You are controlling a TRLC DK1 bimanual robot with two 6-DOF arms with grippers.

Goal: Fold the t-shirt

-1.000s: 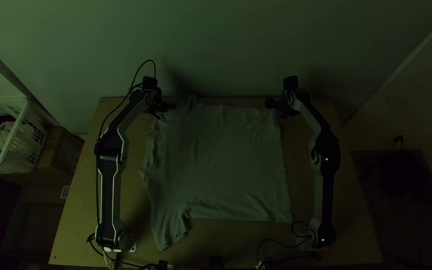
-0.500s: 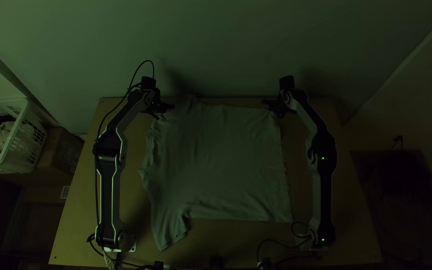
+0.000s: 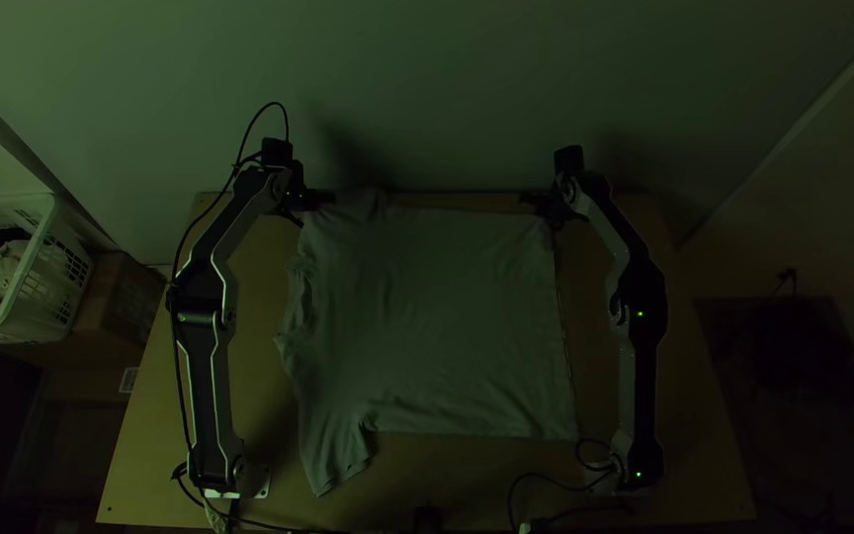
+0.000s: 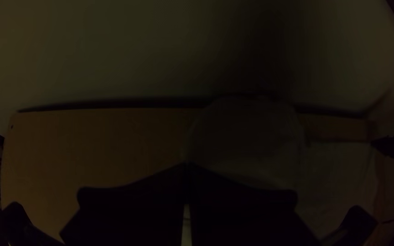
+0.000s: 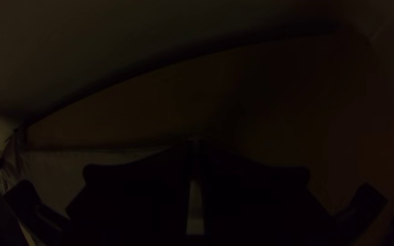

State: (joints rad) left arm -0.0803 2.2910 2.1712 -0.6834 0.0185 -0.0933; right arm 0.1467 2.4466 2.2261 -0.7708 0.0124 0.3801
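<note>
Right now the t-shirt (image 3: 447,326) is spread across the middle of the table (image 3: 140,455), its straight hem toward the right arm (image 3: 638,396) and its rumpled neck side toward the left arm (image 3: 212,396). One sleeve angles toward the near edge, and the other lies up by the far edge. The left end effector (image 3: 328,197) is at that far sleeve, just inside the far edge; in the left wrist view its fingers (image 4: 137,200) come together at the sleeve's border, closed on the cloth. The right end effector (image 3: 530,200) is at the hem's far corner, and the right wrist view shows its fingers (image 5: 147,187) closed on a bit of fabric there, with the shirt stretching off to one side and bare wood on the other. Most of the shirt lies flat between the two arms, on the near side of both end effectors. Each arm runs up its own side of the table from the near edge, bows outward at the elbow, then angles in over the far part, so the two end effectors point inward, well apart.
</note>
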